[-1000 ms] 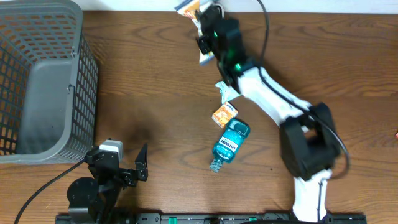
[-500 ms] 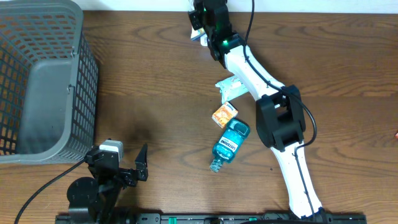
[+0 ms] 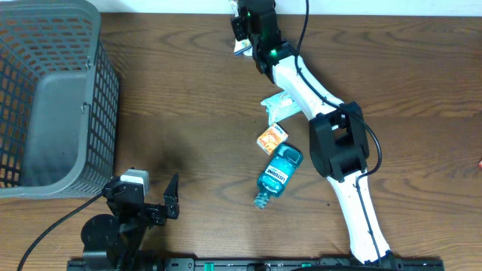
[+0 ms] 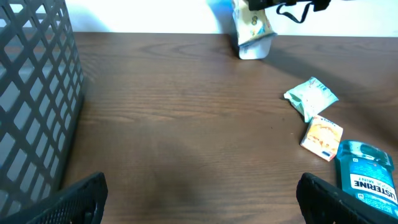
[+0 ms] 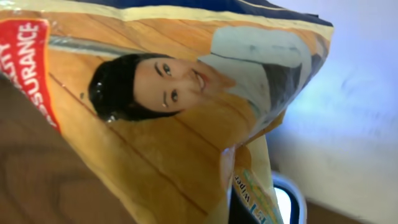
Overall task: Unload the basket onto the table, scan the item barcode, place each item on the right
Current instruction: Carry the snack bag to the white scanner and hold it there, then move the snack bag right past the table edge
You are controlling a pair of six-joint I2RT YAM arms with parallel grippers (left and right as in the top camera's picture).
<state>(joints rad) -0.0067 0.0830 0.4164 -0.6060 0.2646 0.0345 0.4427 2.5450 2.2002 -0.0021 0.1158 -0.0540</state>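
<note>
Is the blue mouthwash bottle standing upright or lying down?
Lying down: from overhead, the mouthwash bottle shows its whole length flat on the table, label facing up.

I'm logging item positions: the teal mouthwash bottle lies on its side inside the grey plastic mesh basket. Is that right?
No. The teal mouthwash bottle does lie on its side, but on the brown wooden table, not inside the grey plastic mesh basket, which stands apart at the left. The overhead view shows it.
</note>
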